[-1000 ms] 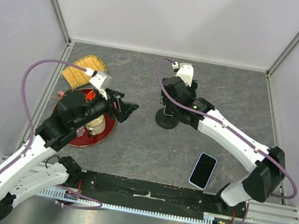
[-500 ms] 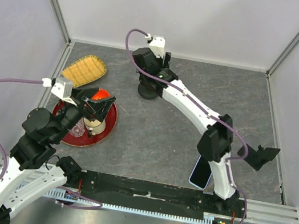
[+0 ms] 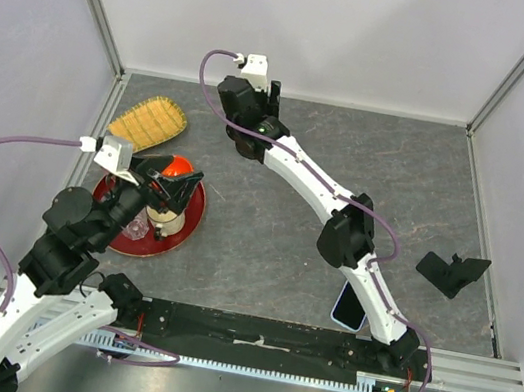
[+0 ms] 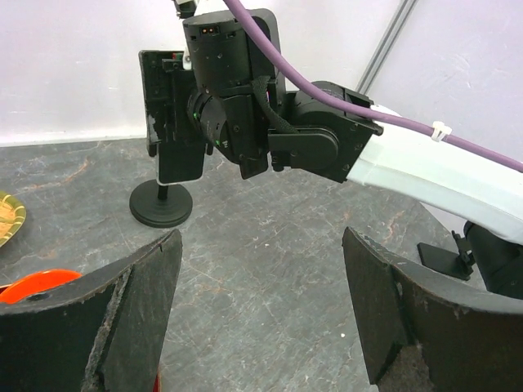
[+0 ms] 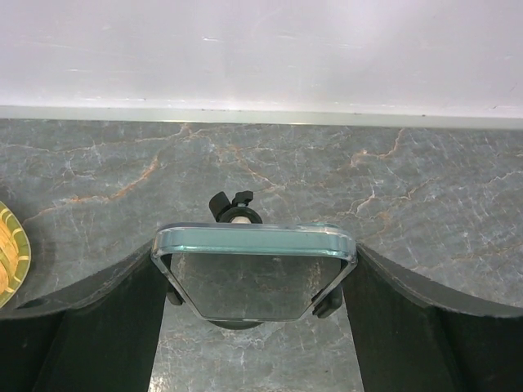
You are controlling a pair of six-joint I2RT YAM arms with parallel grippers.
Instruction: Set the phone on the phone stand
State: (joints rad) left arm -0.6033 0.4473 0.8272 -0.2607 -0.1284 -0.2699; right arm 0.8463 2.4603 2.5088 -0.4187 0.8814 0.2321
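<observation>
Right gripper [image 5: 255, 282]: clamped across a phone at the phone stand [image 4: 161, 206], 1 finger on each side edge. The stand's round base sits at the back of the table [image 3: 263, 247], near the rear wall.

Other phone: flat on the table at the near edge, partly under the right arm, well apart from the stand.

Left gripper [image 4: 261, 241]: jaws wide, nothing between them, above the red plate [image 3: 193, 212].

Black angled piece [image 3: 452, 272] lies at the right.
</observation>
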